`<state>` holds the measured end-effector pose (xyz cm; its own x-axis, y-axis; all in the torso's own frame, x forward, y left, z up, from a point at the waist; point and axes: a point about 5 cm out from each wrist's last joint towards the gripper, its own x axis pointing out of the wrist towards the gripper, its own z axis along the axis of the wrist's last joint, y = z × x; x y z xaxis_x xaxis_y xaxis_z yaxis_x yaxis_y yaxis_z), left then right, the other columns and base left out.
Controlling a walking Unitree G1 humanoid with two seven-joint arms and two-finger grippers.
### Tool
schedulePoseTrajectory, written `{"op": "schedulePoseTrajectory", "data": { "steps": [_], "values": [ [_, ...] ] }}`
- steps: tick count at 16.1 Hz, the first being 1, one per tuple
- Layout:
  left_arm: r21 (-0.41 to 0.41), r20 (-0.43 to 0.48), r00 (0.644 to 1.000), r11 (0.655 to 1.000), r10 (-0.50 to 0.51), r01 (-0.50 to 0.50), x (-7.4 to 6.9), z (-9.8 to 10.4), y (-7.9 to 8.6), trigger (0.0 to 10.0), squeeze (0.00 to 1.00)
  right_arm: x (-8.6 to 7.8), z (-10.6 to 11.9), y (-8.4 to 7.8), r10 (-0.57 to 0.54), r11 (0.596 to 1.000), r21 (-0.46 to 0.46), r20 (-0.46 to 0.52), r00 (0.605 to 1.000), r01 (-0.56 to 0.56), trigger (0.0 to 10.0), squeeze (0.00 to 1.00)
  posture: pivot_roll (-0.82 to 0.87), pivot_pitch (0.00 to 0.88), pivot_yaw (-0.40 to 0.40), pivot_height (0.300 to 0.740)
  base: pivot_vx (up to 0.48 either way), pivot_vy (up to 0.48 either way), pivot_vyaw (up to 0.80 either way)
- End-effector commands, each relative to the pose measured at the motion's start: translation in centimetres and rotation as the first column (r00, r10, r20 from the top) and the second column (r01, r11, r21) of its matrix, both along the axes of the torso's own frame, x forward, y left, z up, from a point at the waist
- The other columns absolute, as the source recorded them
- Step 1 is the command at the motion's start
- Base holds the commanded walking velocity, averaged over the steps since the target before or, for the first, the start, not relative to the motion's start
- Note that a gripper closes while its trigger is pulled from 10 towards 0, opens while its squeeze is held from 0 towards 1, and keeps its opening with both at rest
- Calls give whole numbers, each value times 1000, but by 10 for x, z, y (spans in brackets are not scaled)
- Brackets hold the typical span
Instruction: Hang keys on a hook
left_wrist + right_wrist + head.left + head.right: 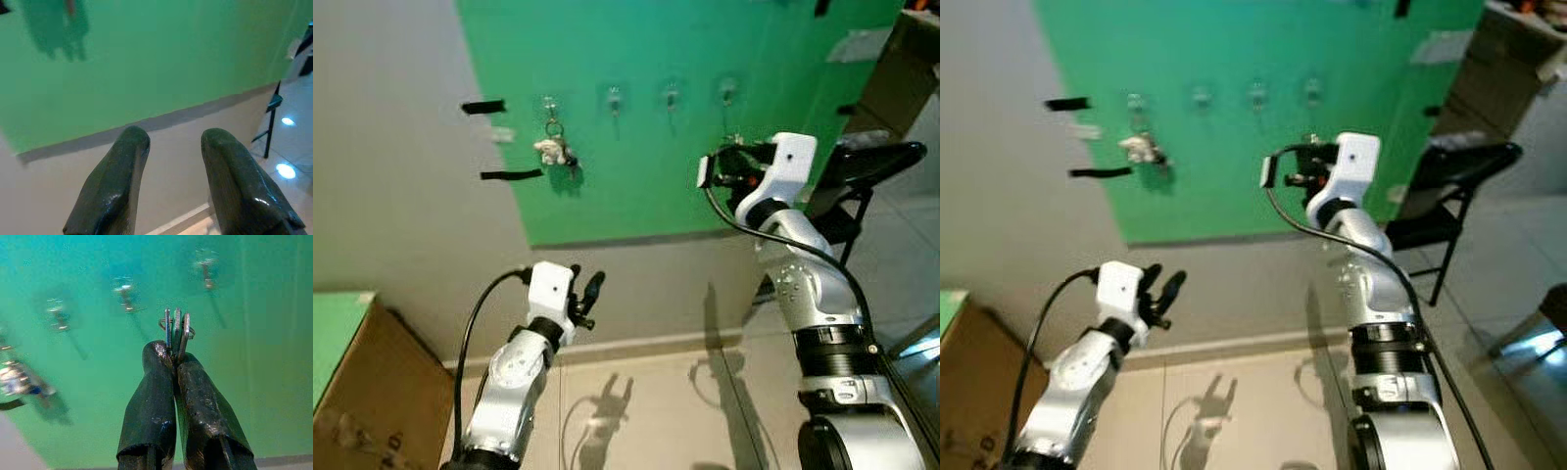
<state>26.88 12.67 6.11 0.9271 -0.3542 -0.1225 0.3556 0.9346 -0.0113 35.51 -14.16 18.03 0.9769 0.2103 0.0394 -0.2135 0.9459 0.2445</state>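
My right gripper (173,357) is shut on a bunch of silver keys (176,330) with their ring sticking up past the fingertips. That arm is raised in front of the green wall board (685,88), its gripper (729,162) just below the rightmost hook (728,91). A row of clear hooks crosses the board: three empty ones and the leftmost hook (549,103), which carries another key bunch with a white charm (554,150). My left gripper (587,294) hangs low near the wall base, open and empty, its fingers (122,176) apart.
A black folding chair (867,166) stands right of the board, close to my right arm. A cardboard box (372,392) sits at the lower left. Black tape strips (483,106) mark the grey wall. Tiled floor (656,411) lies below.
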Motion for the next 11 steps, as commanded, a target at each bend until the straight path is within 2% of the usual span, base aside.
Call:
{"op": "schedulePoseTrajectory", "data": {
  "steps": [1,4,6,9,11],
  "values": [
    [12,17,1000,1000,2,-3,3,7,1,10000,0,3,6,7,31,999,16,3,1000,-31,0,0,-150,0,21,722,480,0,0],
    [13,16,1000,1000,-5,4,4,11,-5,10000,0,1,4,10,52,998,22,1,999,-52,0,0,-151,0,22,722,480,0,0],
    [29,48,999,1000,-7,6,4,16,-6,10000,0,1,4,10,59,998,25,1,998,-59,0,0,-151,0,22,722,480,0,0],
    [40,56,998,999,11,-13,5,18,-6,10000,0,-3,6,19,133,991,28,1,991,-133,0,0,-151,0,22,722,0,0,0],
    [40,50,999,999,12,-14,4,16,-5,10000,0,-13,11,34,280,959,39,0,960,-280,0,0,-151,0,20,722,0,0,0]
  ]
}}
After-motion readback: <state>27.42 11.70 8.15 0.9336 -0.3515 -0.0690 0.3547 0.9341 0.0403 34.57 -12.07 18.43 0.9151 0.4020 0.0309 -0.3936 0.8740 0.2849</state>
